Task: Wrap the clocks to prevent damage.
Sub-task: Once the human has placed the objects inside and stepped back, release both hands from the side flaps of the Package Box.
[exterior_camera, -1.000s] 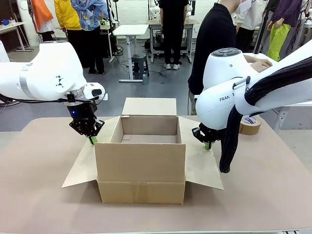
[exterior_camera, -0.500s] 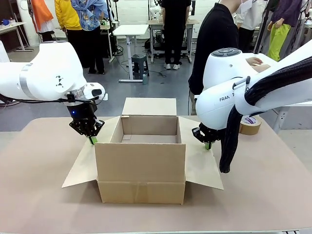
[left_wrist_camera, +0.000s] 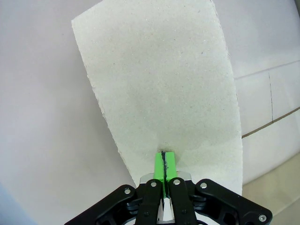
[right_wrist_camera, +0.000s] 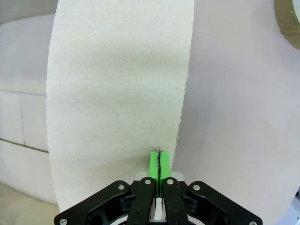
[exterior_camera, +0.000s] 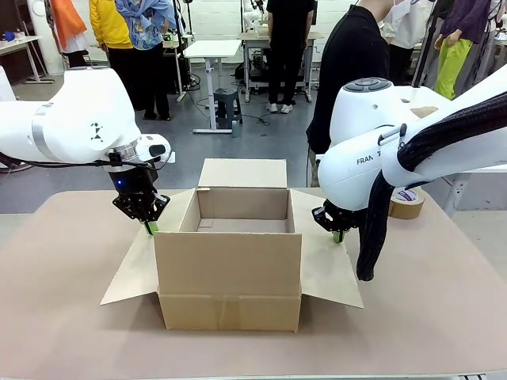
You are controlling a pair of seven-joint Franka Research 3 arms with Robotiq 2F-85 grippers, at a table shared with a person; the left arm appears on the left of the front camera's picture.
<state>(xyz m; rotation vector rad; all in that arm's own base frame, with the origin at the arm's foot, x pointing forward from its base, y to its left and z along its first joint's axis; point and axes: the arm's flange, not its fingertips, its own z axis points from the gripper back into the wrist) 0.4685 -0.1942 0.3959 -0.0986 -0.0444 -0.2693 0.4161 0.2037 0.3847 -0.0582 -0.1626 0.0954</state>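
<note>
**At both side flaps: claws shut, box ready, clocks yet to arrive**

Between the two claws stands an open cardboard box [exterior_camera: 230, 269] on the tabletop [exterior_camera: 63, 317], its four flaps spread outward. The left claw [exterior_camera: 149, 228] is closed, green pads pressed flat together with nothing between them. Its tip is set against the left flap [left_wrist_camera: 159, 84], seemingly to hold it down and out. The right claw [exterior_camera: 338, 236] is closed in the same way, empty, with its tip on the right flap [right_wrist_camera: 117, 84]. Beyond the right claw, on its outer side, a roll of tape [exterior_camera: 406, 203] lies on the tabletop, well apart from the box. Farther off on that side stands a person [exterior_camera: 348, 71], turned away from the box.

What can be seen of the box's inside, between the claws, is bare cardboard. Where the clocks are I cannot tell.

Clocks are likely to be rigid and moderately heavy, with a breakable face and fine parts. Once bundled in soft wrapping they would probably be slippery and springy under the pads. A sound hold would be across the long edges of the bundle, near its middle so it does not tip, never on the face. The squeeze should be gentle, and the bundle lowered flat between the flaps.
</note>
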